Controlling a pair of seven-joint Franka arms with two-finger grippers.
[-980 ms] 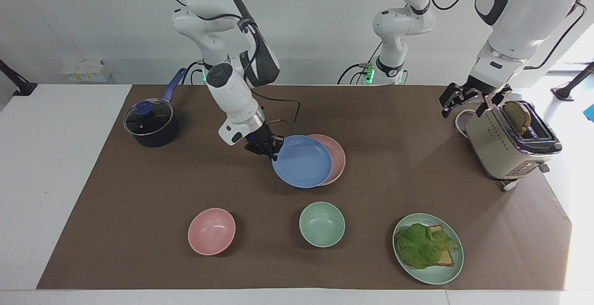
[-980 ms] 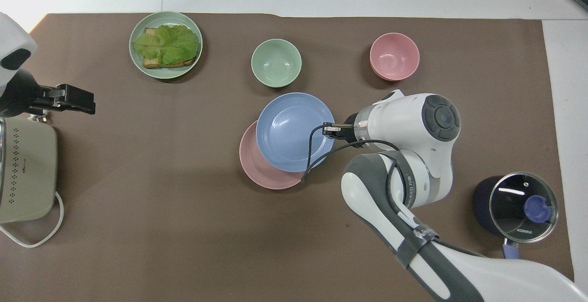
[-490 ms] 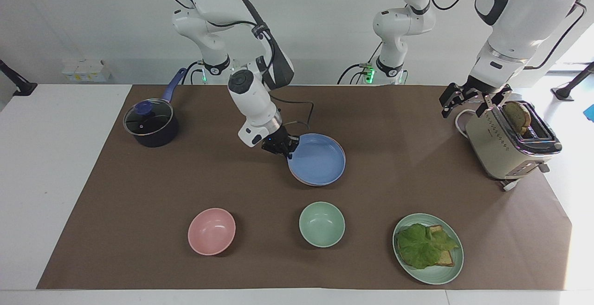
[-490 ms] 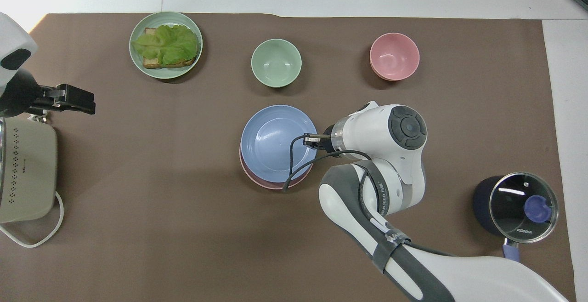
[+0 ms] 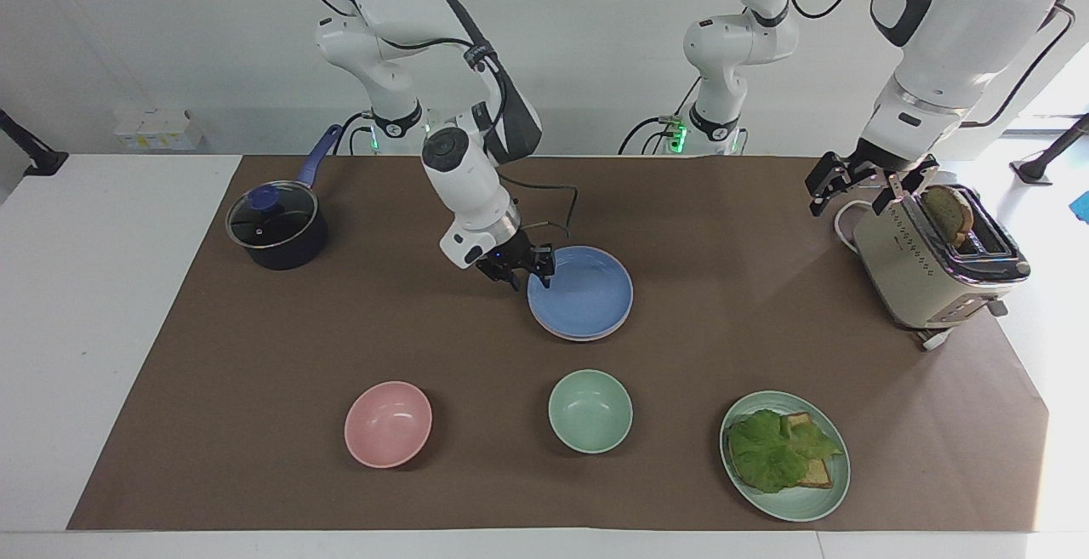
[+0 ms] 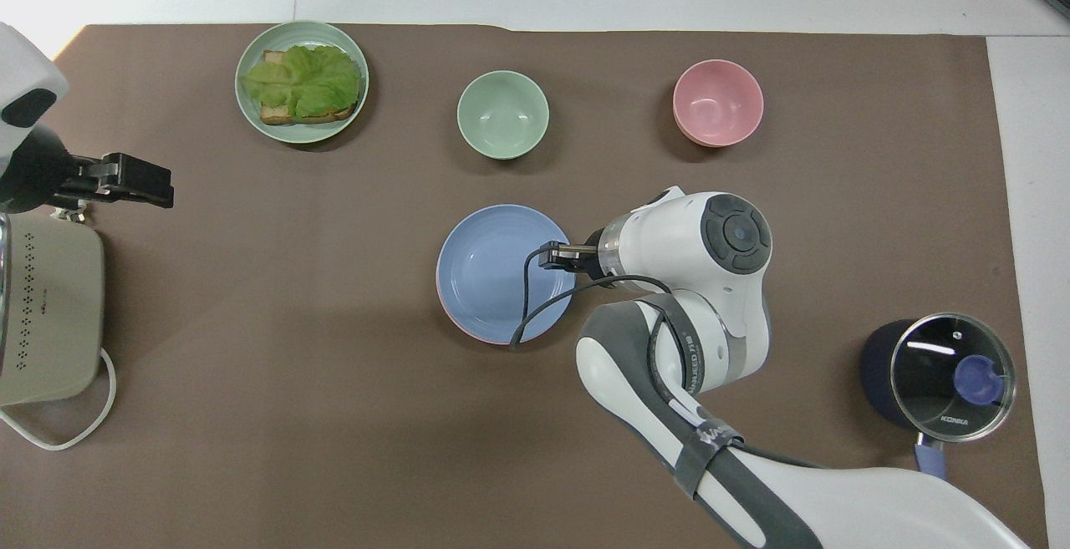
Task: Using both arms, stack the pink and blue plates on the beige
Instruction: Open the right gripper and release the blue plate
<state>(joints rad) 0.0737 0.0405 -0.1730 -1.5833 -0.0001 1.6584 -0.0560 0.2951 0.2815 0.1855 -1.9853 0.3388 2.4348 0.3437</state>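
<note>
The blue plate [image 5: 581,293], tilted and offset a second ago, now lies flat on the pink plate [image 6: 468,330], whose rim alone peeks out, mid-table. The right gripper [image 5: 527,266] has let go, fingers apart at the plate's rim toward the right arm's end. The left gripper [image 5: 859,186] waits open over the toaster [image 5: 932,267].

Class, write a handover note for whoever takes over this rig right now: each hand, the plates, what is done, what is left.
right hand: open, at the rim of the blue plate, on the side nearer the pot.
left hand: open, waiting beside the toaster.
Done: blue plate lies on the pink plate, mid-table.
Left: no beige plate shows. Check whether it lies under the pink, then probably lift the right hand clear.
</note>
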